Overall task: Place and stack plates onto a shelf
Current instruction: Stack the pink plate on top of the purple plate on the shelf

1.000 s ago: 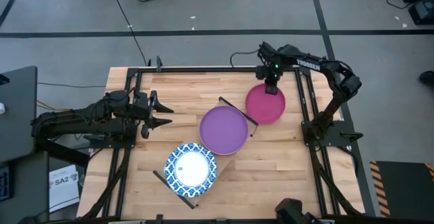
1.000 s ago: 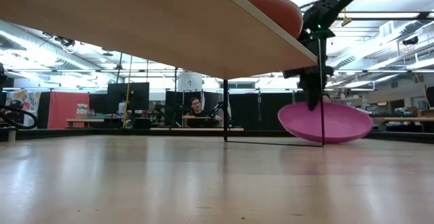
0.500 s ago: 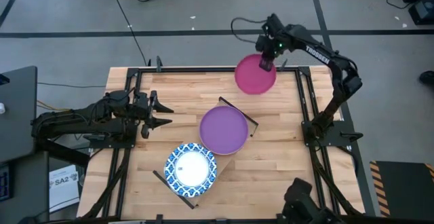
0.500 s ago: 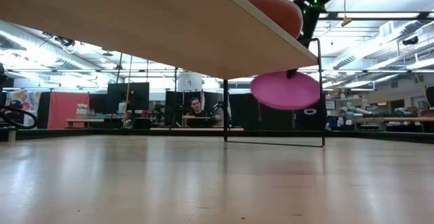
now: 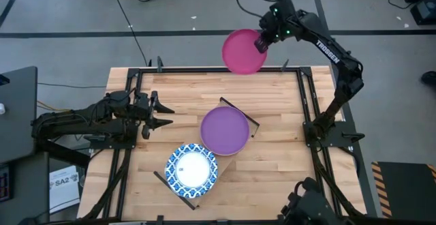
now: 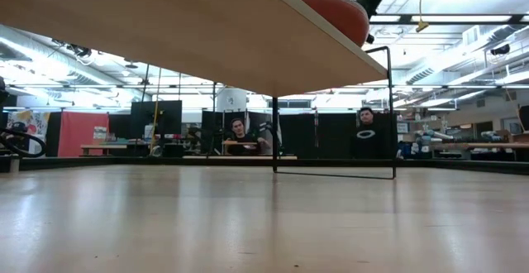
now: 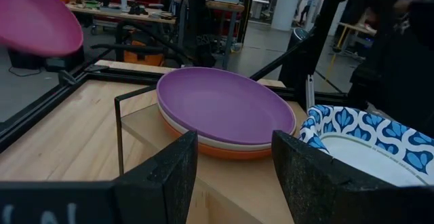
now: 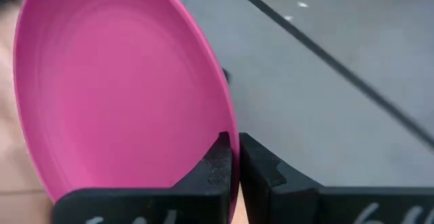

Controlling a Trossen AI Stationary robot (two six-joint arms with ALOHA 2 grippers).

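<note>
My right gripper [image 5: 259, 46] is shut on the magenta plate [image 5: 242, 51], which is high above the table's far edge and also shows in the right wrist view [image 8: 115, 88]. The shelf [image 6: 165, 25] stands slantwise at mid-table. On it rests a stack with the purple plate [image 5: 225, 130] on top, the beige plate [image 7: 203, 137] under it and the orange plate [image 6: 335, 12] lowest. A blue-rimmed white plate [image 5: 191, 169] lies beside the stack. My left gripper [image 5: 165, 115] is open, level, left of the shelf. My right gripper pinches the magenta plate's rim [image 8: 229, 125] between its two fingers, one on the inner face and one on the outer. The fingers reach it from the table's right side. The plate is lifted clear of everything and tilted.
Black frame rails [image 5: 304, 99] run along the table's left and right sides. The shelf's thin black rod supports [image 6: 392, 112] stand on the wooden tabletop [image 5: 279, 163]. People sit in the room beyond the table [image 6: 238, 132].
My right gripper has risen and moved toward the table's far edge and a little left, staying shut on the magenta plate. The plate has gone from low beside the shelf's right end to high above the far edge, lifted clear.
</note>
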